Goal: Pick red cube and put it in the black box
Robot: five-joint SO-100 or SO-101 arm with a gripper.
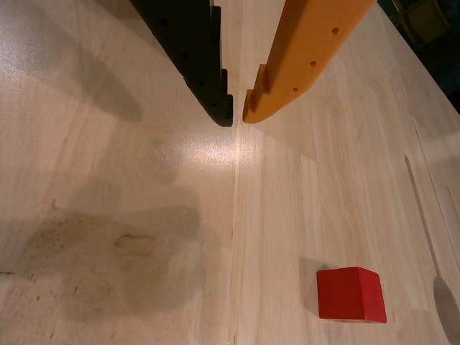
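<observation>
- My jaws (238, 115) come into the wrist view from the top edge, one finger black (192, 54) and one orange (302, 57), tips nearly together with just a sliver of gap and nothing held between them
- The red cube (351, 294) sits on the pale wooden worktop (108, 165) at the lower right of this view, well apart from my fingertips and off to the orange finger's side
- As I judge it, the step in hand is the approach: I am not yet lined up with the cube, let alone around it
- To do it well, I should spread the fingers wide first, while there is free space, so I do not nudge the cube on the way in
- Then I should swing toward the cube until it lies on the line midway between the two tips (right now that line points at bare wood)
- The cube sits slightly turned against my fingers, so a small wrist roll would let the pads meet two flat opposite faces and not the corners
- I should come down low enough to grip the sides, yet stop short of scraping the worktop
- A grey rounded shape (449, 309) sits at the right edge beside the cube; I cannot tell what it is, so I would keep the orange finger from straying into it
- The black box is somewhere I cannot place from here, so the carry must wait for a firm hold
</observation>
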